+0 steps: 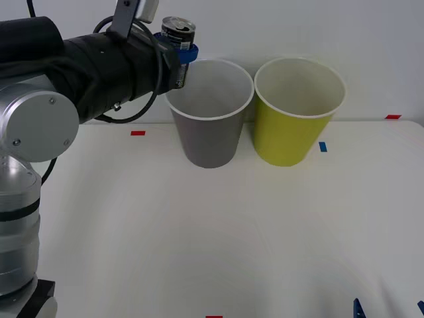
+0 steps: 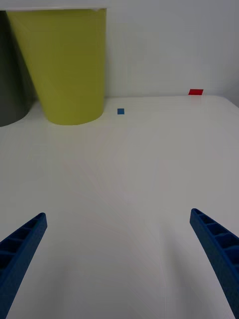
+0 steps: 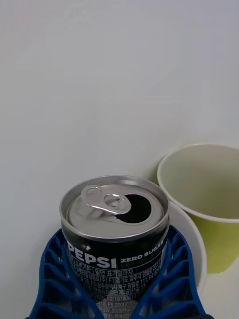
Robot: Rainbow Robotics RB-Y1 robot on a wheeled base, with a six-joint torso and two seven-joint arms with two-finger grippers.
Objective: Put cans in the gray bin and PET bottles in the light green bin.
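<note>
upper left of the front frame, left gripper clenches an upright can by the gray bin rim's outer edge; releasing here risks dropping it outside. right gripper idle, spread wide.

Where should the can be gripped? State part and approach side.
Grip the can mid-body, across its round side wall, level from the side. It stands upright with its opened top up, so that probably keeps it level; the left gripper holds it just so.

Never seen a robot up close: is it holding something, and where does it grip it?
Yes. The left claw holds a can upright by its sides, above the gray bin's rim. The right claw is open, holding nothing.
</note>
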